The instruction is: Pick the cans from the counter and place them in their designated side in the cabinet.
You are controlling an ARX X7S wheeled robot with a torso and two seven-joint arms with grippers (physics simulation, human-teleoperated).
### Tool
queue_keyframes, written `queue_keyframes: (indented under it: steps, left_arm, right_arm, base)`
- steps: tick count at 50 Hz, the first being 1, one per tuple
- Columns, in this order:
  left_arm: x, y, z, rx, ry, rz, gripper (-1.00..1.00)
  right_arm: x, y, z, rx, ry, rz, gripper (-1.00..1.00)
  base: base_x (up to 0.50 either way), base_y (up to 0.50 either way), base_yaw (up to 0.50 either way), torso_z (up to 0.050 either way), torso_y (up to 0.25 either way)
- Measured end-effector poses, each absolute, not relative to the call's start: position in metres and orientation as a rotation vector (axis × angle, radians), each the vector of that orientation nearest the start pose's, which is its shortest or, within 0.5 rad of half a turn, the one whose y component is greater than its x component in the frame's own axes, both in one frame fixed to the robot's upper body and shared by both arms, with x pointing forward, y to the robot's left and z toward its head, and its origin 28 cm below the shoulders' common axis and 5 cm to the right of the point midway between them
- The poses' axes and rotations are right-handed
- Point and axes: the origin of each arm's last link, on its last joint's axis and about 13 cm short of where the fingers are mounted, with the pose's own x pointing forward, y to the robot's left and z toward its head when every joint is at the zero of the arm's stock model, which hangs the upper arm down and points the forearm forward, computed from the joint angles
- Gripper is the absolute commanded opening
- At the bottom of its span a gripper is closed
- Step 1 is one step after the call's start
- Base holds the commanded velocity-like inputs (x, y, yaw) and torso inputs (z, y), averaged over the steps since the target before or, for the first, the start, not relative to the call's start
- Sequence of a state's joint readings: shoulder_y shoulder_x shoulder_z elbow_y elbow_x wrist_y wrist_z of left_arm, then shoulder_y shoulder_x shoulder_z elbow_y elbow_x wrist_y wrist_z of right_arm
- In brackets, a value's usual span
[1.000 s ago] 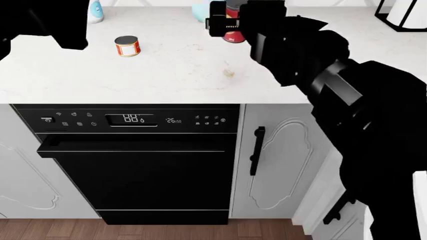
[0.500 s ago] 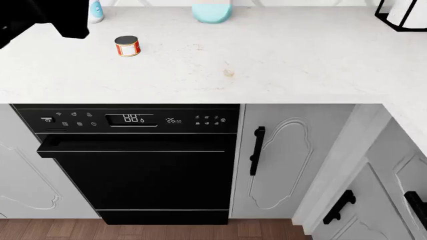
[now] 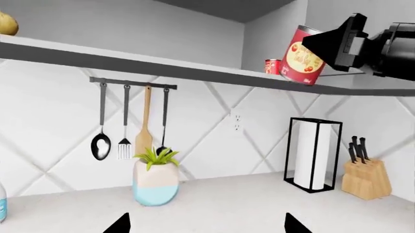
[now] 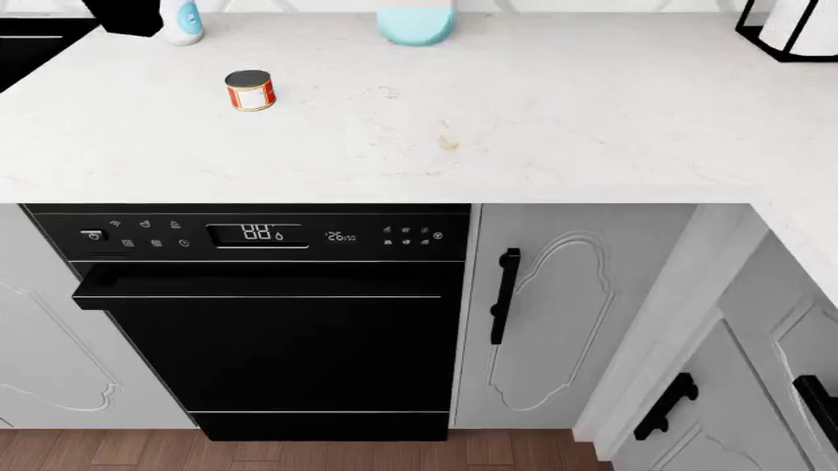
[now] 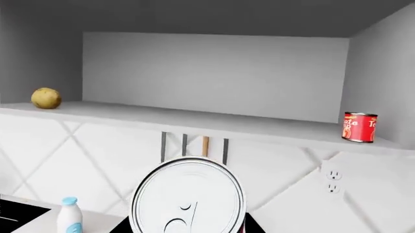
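A squat can (image 4: 249,90) with a red-and-white label stands on the white counter (image 4: 550,108), with no gripper near it. In the left wrist view my right gripper (image 3: 337,43) is shut on the taller red can (image 3: 302,56), holding it tilted at the cabinet shelf's (image 3: 162,68) right end. Another small red can (image 3: 273,66) stands on the shelf just behind it. The right wrist view shows the held can's pale lid (image 5: 188,199) between the fingers, and that small red can (image 5: 360,126) on the shelf. My left gripper (image 3: 206,228) is open and empty above the counter.
A potato (image 5: 46,97) lies at the shelf's left end. On the counter stand a white bottle (image 4: 183,22), a planter (image 4: 416,22), a paper towel holder (image 3: 312,154) and a knife block (image 3: 366,177). Utensils (image 3: 133,124) hang on the wall rail. A black dishwasher (image 4: 269,314) sits below.
My right arm with the taller can has risen out of the head view. The left arm has withdrawn toward that view's top left corner. The squat can has not moved.
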State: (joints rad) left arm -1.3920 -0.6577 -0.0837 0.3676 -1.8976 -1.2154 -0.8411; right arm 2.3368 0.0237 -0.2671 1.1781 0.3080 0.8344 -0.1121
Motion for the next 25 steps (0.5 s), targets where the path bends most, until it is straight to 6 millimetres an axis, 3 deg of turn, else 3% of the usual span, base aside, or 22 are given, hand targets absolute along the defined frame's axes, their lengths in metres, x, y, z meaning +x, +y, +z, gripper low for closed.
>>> queue_keyframes:
  steps: [25]
  left_arm:
    - [0.178, 0.266, 0.398, -0.098, -0.350, -0.434, 1.00]
  right_arm:
    - [0.302, -0.102, 0.567, -0.030, -0.288, 0.140, -1.00]
  base:
    - [0.00, 0.00, 0.00, 0.000, 0.001]
